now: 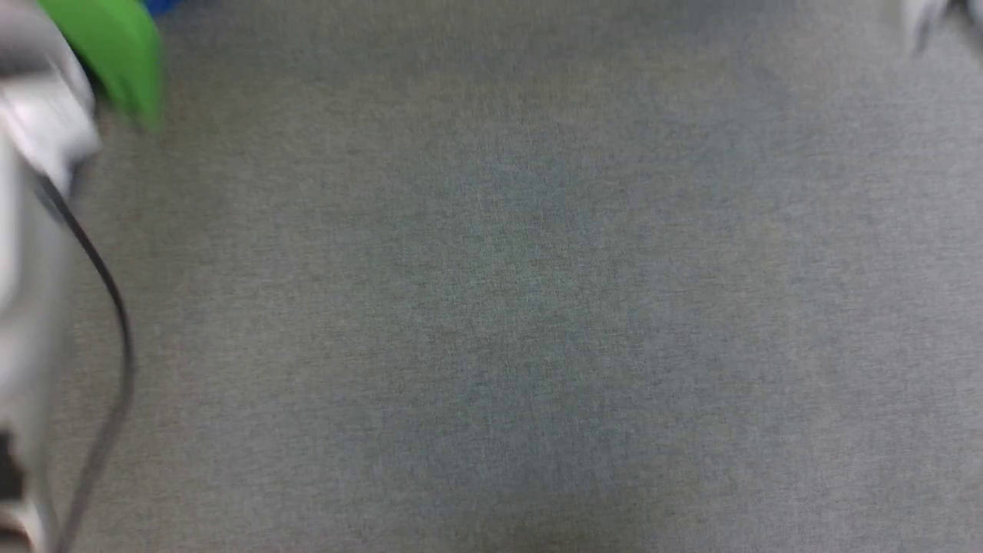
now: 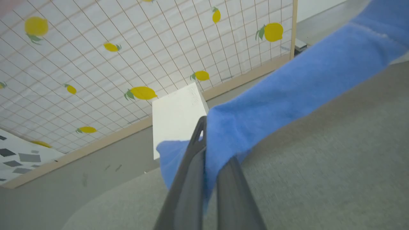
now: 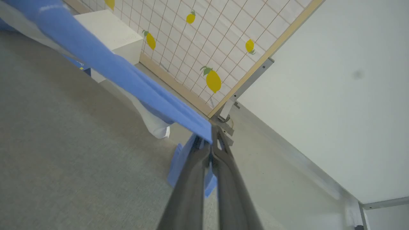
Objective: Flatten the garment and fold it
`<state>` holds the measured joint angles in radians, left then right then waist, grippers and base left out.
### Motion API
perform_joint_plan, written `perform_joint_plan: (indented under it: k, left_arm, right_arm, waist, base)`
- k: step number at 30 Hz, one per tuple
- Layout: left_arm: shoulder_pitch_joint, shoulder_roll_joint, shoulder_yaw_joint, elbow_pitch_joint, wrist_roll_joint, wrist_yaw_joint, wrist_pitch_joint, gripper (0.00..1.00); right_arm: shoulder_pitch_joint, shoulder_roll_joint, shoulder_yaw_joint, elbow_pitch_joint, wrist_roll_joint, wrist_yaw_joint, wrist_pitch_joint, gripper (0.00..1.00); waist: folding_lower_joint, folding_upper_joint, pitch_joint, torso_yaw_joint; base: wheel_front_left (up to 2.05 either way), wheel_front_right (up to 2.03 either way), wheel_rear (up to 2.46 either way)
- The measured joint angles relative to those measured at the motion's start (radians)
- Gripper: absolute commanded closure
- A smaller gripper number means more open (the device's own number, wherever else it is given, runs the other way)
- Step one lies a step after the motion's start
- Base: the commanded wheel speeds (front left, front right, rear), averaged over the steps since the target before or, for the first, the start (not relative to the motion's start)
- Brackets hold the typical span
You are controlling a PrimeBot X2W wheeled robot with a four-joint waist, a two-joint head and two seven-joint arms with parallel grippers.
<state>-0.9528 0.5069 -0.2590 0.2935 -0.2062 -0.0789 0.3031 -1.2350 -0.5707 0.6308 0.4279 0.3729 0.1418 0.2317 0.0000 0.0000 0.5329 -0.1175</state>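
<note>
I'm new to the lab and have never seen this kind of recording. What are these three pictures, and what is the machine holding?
This is a two-armed robot, filmed by three of its own cameras. The head view looks down on a grey cloth-covered table; it is blurred, with a pale arm and a dark cable at its left edge. The other two views come from cameras on the wrists, each looking along that arm's two dark fingers. The left gripper has its jaws shut on a blue sleeve of the shirt. The right gripper is shut on the other blue sleeve, with white shirt cloth hanging below it. Behind stand a lemon-patterned screen and a white box.
</note>
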Motion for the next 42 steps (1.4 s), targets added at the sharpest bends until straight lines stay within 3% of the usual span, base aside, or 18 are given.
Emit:
perform_joint_plan:
  k: [7, 14, 19, 23, 32, 33, 34, 35, 36, 37, 42]
  left_arm:
    - [0.472, -0.023, -0.010, -0.159, -0.161, 0.002, 0.141, 1.00]
    - [0.834, -0.048, 0.014, -0.357, -0.258, 0.092, 0.188, 1.00]
    - [1.023, -0.063, 0.013, -0.448, -0.280, 0.146, 0.219, 1.00]
    - [1.141, -0.070, -0.003, -0.499, -0.288, 0.180, 0.243, 1.00]
    - [1.222, -0.091, -0.042, -0.477, -0.306, 0.183, 0.224, 1.00]
    - [1.222, -0.097, -0.044, -0.471, -0.305, 0.183, 0.216, 0.42]
    - [1.222, -0.105, -0.047, -0.463, -0.305, 0.185, 0.205, 0.00]
    - [1.222, -0.111, -0.050, -0.455, -0.304, 0.186, 0.201, 0.00]
    - [1.222, -0.118, -0.052, -0.450, -0.304, 0.186, 0.198, 0.00]
    - [1.222, -0.127, -0.054, -0.445, -0.304, 0.187, 0.191, 0.00]
    - [1.224, -0.145, -0.047, -0.430, -0.304, 0.210, 0.150, 0.00]
  right_arm:
    - [0.384, -0.132, 0.026, -0.203, 0.170, 0.000, 0.080, 1.00]
    - [0.788, -0.163, -0.132, -0.343, 0.198, 0.000, 0.147, 1.00]
    - [1.032, -0.103, -0.279, -0.424, 0.151, 0.000, 0.206, 1.00]
    - [1.216, -0.016, -0.408, -0.485, 0.110, 0.000, 0.277, 1.00]
    - [1.447, 0.134, -0.530, -0.542, 0.024, -0.001, 0.394, 1.00]
    - [1.454, 0.143, -0.532, -0.540, 0.021, -0.002, 0.394, 1.00]
    - [1.460, 0.153, -0.535, -0.536, 0.014, -0.002, 0.393, 0.99]
    - [1.462, 0.158, -0.535, -0.532, 0.004, -0.002, 0.381, 0.52]
    - [1.463, 0.164, -0.536, -0.527, 0.000, -0.002, 0.371, 0.12]
    - [1.464, 0.172, -0.539, -0.516, -0.004, -0.002, 0.362, 0.00]
    - [1.503, 0.226, -0.597, -0.494, -0.016, -0.009, 0.309, 0.00]
  waist:
    - [-0.0001, 0.0000, -0.099, 0.012]
    - [-0.0001, 0.0000, -0.210, 0.025]
    - [-0.0001, 0.0000, -0.281, 0.031]
    - [-0.0002, 0.0000, -0.334, 0.037]
    - [-0.0002, 0.0000, -0.391, 0.061]
    - [-0.0002, 0.0000, -0.392, 0.063]
    - [-0.0002, 0.0000, -0.393, 0.065]
    - [-0.0002, 0.0001, -0.394, 0.067]
    - [-0.0002, 0.0000, -0.395, 0.068]
    - [-0.0002, 0.0001, -0.396, 0.070]
    - [-0.0002, 0.0000, -0.404, 0.087]
  base:
    - [0.00, 0.00, 0.00]
    - [0.00, 0.00, 0.00]
    - [0.00, 0.00, 0.00]
    - [0.00, 0.00, 0.00]
    - [0.00, 0.00, 0.00]
    - [0.00, 0.00, 0.00]
    - [0.00, 0.00, 0.00]
    - [0.00, 0.00, 0.00]
    - [0.00, 0.00, 0.00]
    - [0.00, 0.00, 0.00]
    - [0.00, 0.00, 0.00]
